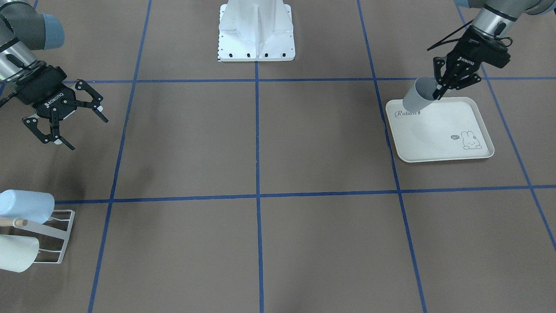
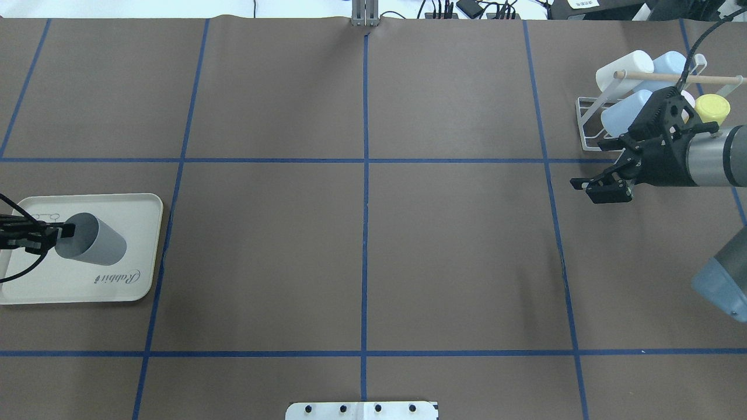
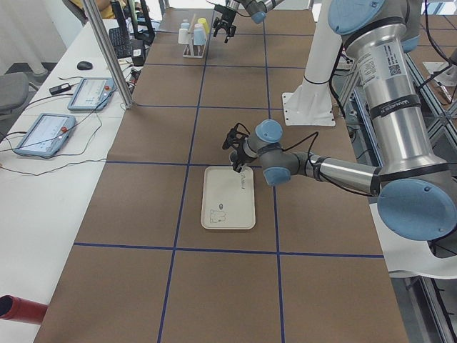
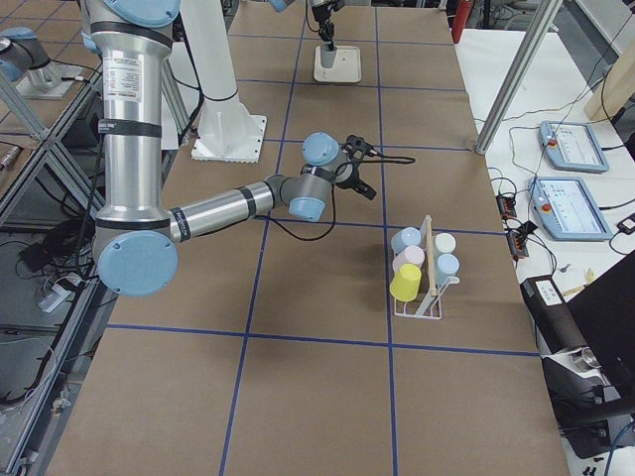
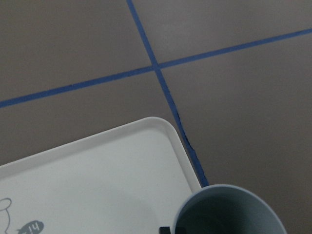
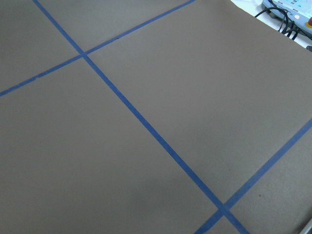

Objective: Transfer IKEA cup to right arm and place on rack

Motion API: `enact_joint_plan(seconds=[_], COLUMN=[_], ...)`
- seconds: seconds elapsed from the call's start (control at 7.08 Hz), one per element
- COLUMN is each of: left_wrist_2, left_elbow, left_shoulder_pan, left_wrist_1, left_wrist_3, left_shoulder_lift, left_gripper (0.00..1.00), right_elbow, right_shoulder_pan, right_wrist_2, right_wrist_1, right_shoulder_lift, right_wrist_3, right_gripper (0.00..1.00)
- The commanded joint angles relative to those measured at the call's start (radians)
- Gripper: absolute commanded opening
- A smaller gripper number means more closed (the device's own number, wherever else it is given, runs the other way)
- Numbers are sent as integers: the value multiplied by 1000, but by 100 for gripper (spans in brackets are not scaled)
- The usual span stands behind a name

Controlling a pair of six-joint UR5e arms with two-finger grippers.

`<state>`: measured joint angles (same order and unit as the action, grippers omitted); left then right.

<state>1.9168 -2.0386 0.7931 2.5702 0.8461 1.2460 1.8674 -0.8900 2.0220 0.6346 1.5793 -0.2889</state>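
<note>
IKEA cup (image 1: 416, 96) gripped, not yet handed over

Pinched at the rim by the left pincer (image 1: 438, 92), closed on it, and held tilted over the cream tray (image 1: 438, 145) at the left end of the desk (image 1: 312, 139). Yet to be passed to the right pincer (image 1: 87, 132), spread wide and empty near the rack (image 1: 52, 232), then hung there

The right claw (image 1: 87, 132) and left claw (image 1: 435, 93) read "ROBOTIQ", the tray (image 1: 438, 130) "Rabbit".

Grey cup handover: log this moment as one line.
left gripper: shut on grey cup, tilted over tray | right gripper: open, empty, near rack | handover: pending
</note>
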Motion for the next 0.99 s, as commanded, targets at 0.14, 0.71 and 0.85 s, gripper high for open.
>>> enact_joint_plan(seconds=[0.14, 0.71, 0.85], left_wrist_2=[154, 191, 189], left_elbow=[-22, -8, 17], left_shoulder_pan=[17, -38, -58], left_wrist_1=[-1, 1, 1], left_wrist_3=[424, 868, 881], left_shoulder_lift=[253, 579, 607], left_gripper=[0, 0, 0], right_elbow=[-42, -60, -60], right_shoulder_pan=[93, 326, 427], right_wrist_2=[-6, -217, -364], right_wrist_1=[-206, -323, -314], right_shoulder_lift=[-32, -201, -255], right_wrist_3=[-1, -143, -141], right_gripper=[99, 99, 99])
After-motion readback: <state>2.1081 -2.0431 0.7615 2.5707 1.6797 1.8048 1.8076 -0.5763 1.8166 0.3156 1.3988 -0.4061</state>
